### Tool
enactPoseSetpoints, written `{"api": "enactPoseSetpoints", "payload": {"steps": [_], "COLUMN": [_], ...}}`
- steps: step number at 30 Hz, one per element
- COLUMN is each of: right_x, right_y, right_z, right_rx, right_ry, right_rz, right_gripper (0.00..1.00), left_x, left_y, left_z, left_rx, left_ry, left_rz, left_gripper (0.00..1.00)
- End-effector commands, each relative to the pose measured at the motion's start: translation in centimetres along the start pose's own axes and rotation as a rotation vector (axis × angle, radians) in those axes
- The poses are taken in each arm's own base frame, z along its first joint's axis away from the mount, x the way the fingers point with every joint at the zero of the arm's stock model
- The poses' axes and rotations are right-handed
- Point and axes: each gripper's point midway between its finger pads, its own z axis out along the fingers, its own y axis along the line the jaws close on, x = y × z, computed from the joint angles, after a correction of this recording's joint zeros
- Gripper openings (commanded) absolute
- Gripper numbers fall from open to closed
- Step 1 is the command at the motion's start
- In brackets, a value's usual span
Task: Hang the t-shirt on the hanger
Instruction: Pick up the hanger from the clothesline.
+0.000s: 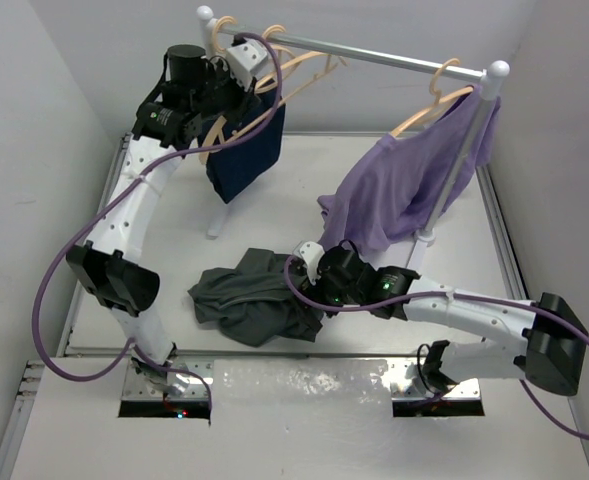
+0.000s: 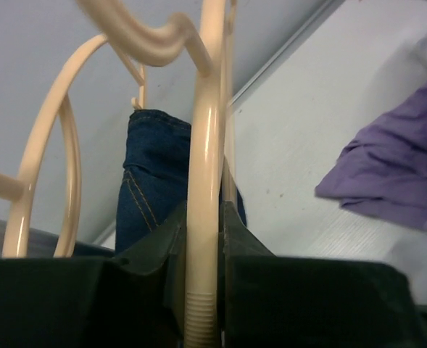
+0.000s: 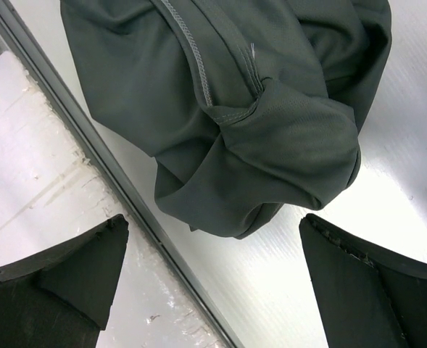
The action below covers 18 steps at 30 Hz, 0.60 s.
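A: The t-shirt (image 1: 254, 295) lies in a crumpled heap on the table (image 1: 304, 180), near the front edge, just left of centre

B: And the right pincer (image 1: 309, 262) is at its right side, jaws spread wide with nothing between them, the cloth just past the tips

A: Up at the far left end of the rail (image 1: 374, 55), the hanger (image 2: 204, 181) has its bar clamped tight in the left pincer (image 2: 204, 225)

B: The navy garment (image 1: 244, 150) hangs just beside it, and the lilac shirt (image 1: 404, 185) droops at the right end
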Motion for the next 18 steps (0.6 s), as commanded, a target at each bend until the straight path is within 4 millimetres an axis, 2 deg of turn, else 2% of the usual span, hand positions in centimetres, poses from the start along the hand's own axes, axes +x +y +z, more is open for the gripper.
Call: {"api": "enactPoseSetpoints", "payload": {"steps": [1, 4, 10, 13, 15, 18], "right_x": [-1.4, -1.6, -2.7, -2.9, -2.9, -3.1], "right_y": [0.1, 0.2, 0.3, 0.2, -0.1, -0.2], "right_z": [-0.5, -0.6, -1.0, -1.1, -1.1, -1.4], "right_rx": [-0.002, -0.003, -0.005, -0.004, 0.014, 0.02], "right_ry": [-0.055, -0.061, -0.082, -0.076, -0.071, -0.073], "right_rz": [0.014, 0.017, -0.007, -0.025, -0.032, -0.041], "right_gripper": [0.99, 0.99, 0.99, 0.99, 0.99, 0.99], "left_x": [-1.4, -2.7, -8.2, -9.9, -10.3, -9.2], "left_y": [-0.5, -0.5, -0.8, -0.8, -0.6, -0.4], "left_z": [-0.8, -1.5, -4.4, -5.6, -6.1, -6.0], "left_rx": [0.013, 0.007, 0.02, 0.019, 0.005, -0.014], "left_ry": [-0.04, -0.079, -0.234, -0.273, -0.279, -0.245], "left_rz": [0.007, -0.002, 0.016, 0.038, 0.047, 0.04], "left_gripper": [0.0, 0.0, 0.0, 0.0, 0.0, 0.0]}}
